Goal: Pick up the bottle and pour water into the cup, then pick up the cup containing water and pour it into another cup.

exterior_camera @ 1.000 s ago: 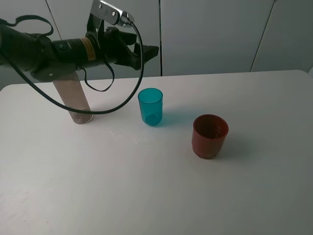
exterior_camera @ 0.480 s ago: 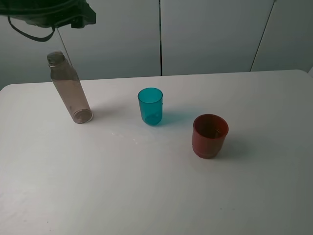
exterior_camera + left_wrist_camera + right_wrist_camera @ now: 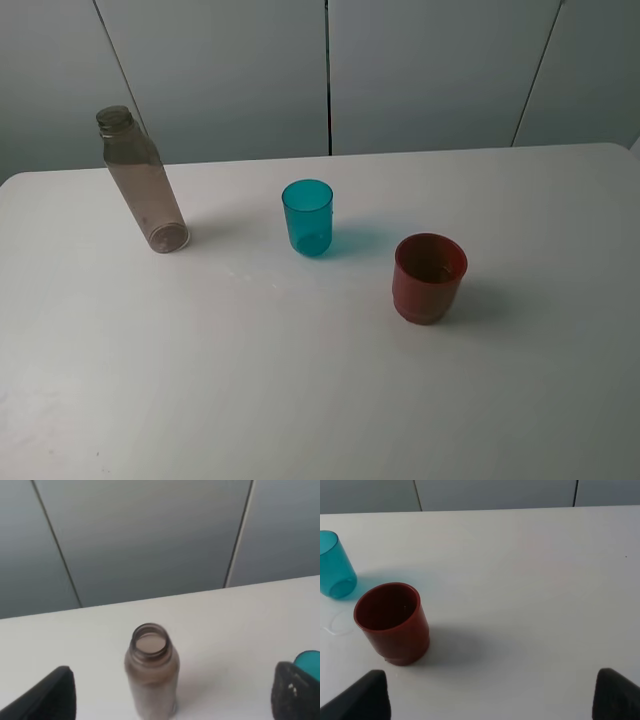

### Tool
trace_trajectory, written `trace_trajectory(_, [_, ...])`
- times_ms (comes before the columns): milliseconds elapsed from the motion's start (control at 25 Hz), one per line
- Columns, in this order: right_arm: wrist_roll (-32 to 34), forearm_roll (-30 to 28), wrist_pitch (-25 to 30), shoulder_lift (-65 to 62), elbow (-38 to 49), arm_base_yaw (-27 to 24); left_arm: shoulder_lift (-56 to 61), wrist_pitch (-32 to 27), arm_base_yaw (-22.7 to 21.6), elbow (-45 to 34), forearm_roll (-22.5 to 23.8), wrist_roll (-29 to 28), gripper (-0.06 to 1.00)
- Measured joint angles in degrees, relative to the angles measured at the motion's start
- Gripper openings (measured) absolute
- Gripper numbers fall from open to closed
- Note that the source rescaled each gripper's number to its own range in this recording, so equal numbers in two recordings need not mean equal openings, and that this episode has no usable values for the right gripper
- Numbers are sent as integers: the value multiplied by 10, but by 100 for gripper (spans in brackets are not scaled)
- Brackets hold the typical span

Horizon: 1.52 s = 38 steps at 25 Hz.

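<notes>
The smoky brown-grey bottle (image 3: pixel 141 182) stands upright and uncapped at the back left of the white table (image 3: pixel 300 400). The teal cup (image 3: pixel 307 217) stands in the middle, and the red-brown cup (image 3: pixel 430 277) to its right and nearer the front. Neither arm shows in the exterior high view. In the left wrist view my left gripper (image 3: pixel 172 699) is open, pulled back from the bottle (image 3: pixel 151 672), with the teal cup's rim (image 3: pixel 309 658) beside one finger. My right gripper (image 3: pixel 491 697) is open and empty, well back from the red-brown cup (image 3: pixel 393 622) and the teal cup (image 3: pixel 335 572).
Grey wall panels (image 3: pixel 420 70) rise behind the table's far edge. A small wet mark (image 3: pixel 335 625) lies on the tabletop between the two cups.
My left arm, which reached over the bottle and towards the teal cup a second ago, has drawn up and left out of the exterior high view. The bottle and cups have not moved.
</notes>
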State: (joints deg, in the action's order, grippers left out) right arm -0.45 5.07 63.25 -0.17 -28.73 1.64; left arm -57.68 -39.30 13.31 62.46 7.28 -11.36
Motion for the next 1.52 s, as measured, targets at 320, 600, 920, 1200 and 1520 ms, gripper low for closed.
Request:
trace_trajectory(320, [0,0,0,0,0,0,247,-65,-51,-128,27,-24,99])
trace_trajectory(600, [0,0,0,0,0,0,418,-178,-52,-189,34,-30,99])
trace_trajectory(920, [0,0,0,0,0,0,531,-254,-52,-257,25,-30,99])
trace_trajectory(1200, [0,0,0,0,0,0,574,-264,-52,-296,14,3,99])
trace_trajectory(1520, [0,0,0,0,0,0,577,-235,-52,-329,9,28,99])
